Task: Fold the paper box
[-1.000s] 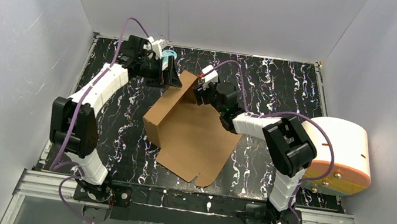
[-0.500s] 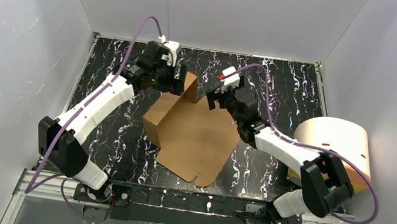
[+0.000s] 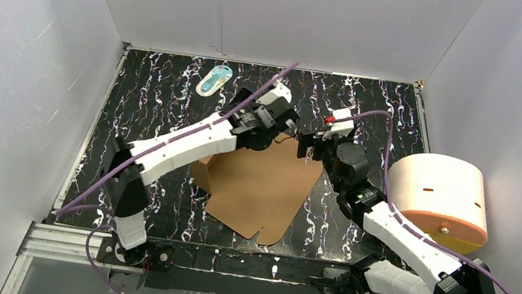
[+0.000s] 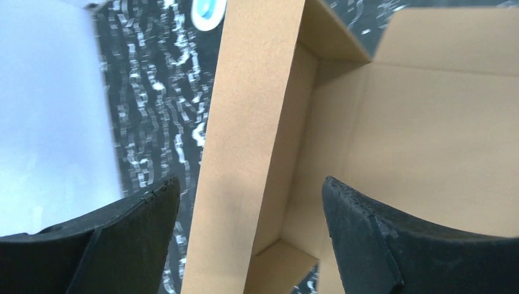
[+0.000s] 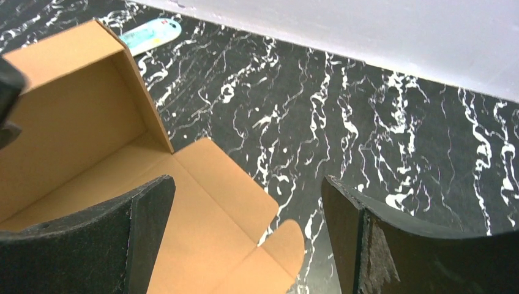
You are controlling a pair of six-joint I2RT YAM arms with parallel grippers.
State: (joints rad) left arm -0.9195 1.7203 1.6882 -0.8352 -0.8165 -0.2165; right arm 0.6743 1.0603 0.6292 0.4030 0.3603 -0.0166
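The paper box [image 3: 259,190] is a brown cardboard sheet lying mid-table, its left wall folded upright. In the top view my left gripper [image 3: 282,123] hangs over the box's far edge, and the arm covers the far left corner. The left wrist view looks down on the raised wall [image 4: 245,153] and the box floor [image 4: 428,122]; my left gripper [image 4: 251,196] is open above them, touching nothing. My right gripper [image 3: 311,143] is open just off the far right corner. The right wrist view shows the box [image 5: 92,122], with a rounded flap lying flat below my right gripper [image 5: 245,184].
A cream cylinder with an orange base [image 3: 441,197] lies at the right table edge, close to the right arm. A small white-and-blue oval item [image 3: 214,79] lies near the back wall, also seen as the oval item [image 5: 150,27]. White walls enclose the black marbled table [image 3: 149,91].
My left gripper turned a good way and rose a little. My right gripper moved right, away from the flap, and opened wide.
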